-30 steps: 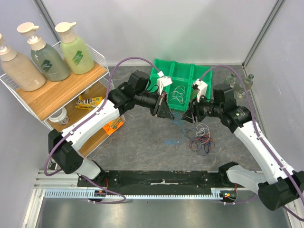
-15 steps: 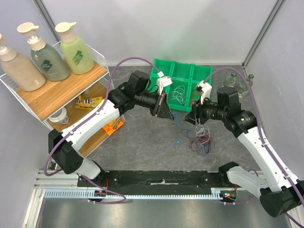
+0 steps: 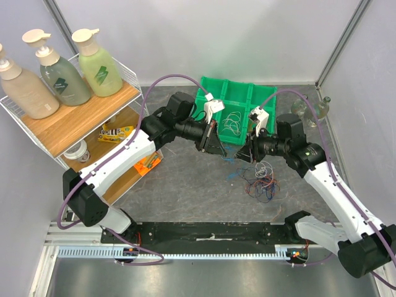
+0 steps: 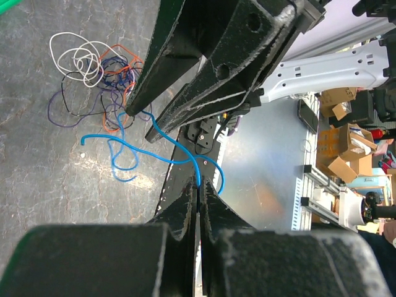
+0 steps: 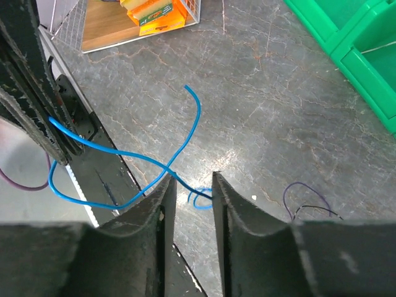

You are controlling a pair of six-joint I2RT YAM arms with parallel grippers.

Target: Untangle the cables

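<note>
A blue cable [image 3: 231, 163] hangs between my two grippers over the grey table. My left gripper [image 3: 220, 150] is shut on one part of it, which shows pinched at the fingertips in the left wrist view [image 4: 199, 180]. My right gripper [image 3: 243, 154] is open, and the blue cable [image 5: 198, 114] runs through the gap between its fingertips [image 5: 190, 178]. The rest of the cables [image 3: 263, 180], white, orange-red, purple and black, lie in a tangle on the table below the right gripper, and they also show in the left wrist view [image 4: 102, 68]. One white cable [image 3: 232, 122] lies in the green tray [image 3: 213, 106].
A wire shelf rack [image 3: 133, 80] with three pump bottles stands at the left, with snack packs and an orange pack [image 3: 148, 166] on its lower shelf. Glass jars [image 3: 304, 105] stand at the back right. The black rail [image 3: 210, 234] runs along the near edge.
My right gripper moved only slightly, staying beside the left gripper. The blue cable now hangs higher off the table. The left arm has not moved.
</note>
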